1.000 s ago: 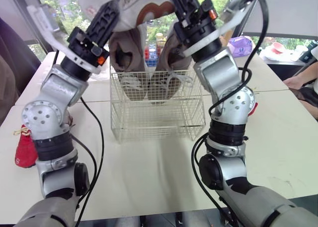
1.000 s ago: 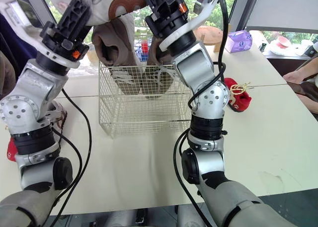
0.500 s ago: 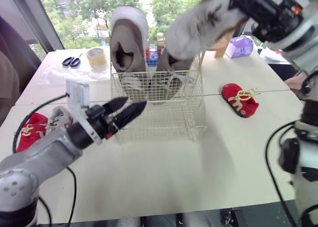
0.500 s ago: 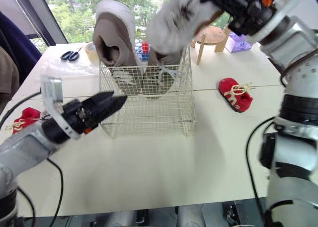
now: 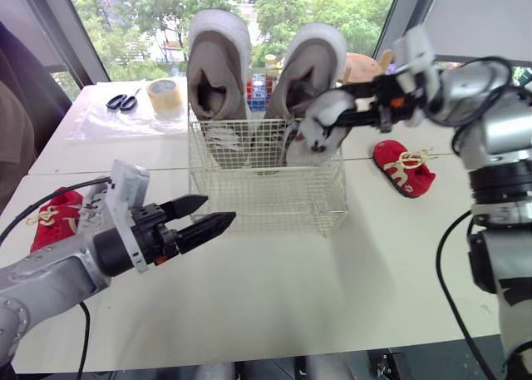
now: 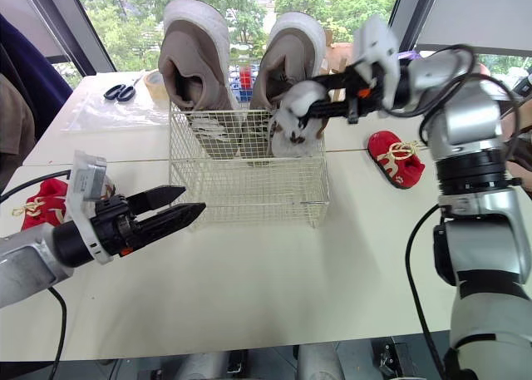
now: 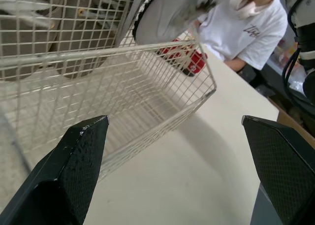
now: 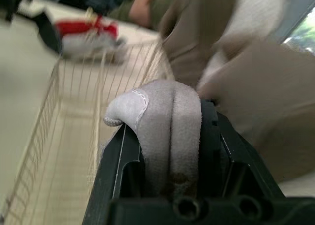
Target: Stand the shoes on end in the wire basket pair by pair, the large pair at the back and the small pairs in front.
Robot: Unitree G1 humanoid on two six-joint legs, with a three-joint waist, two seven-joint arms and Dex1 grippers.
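Nearest, left tool [image 5: 218, 210] hovers over surface [image 5: 291, 288] before wire basket [image 5: 266, 199], fingers spread, empty. Right tool [image 5: 345, 114] clamped on small grey shoe [image 5: 316, 132], held at basket's top, right side, just before large pair [image 5: 218, 72] standing on end at back. Red shoe [image 5: 405, 165] lies on surface right of basket; second red shoe [image 5: 54, 218] left.

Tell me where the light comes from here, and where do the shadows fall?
Eye views: daylight comes through the windows behind the wire basket, so its soft shadow falls forward on the table, toward the robot. Left wrist view: that shadow darkens the table beside the basket. Right wrist view: the window glows bright behind the large shoes.
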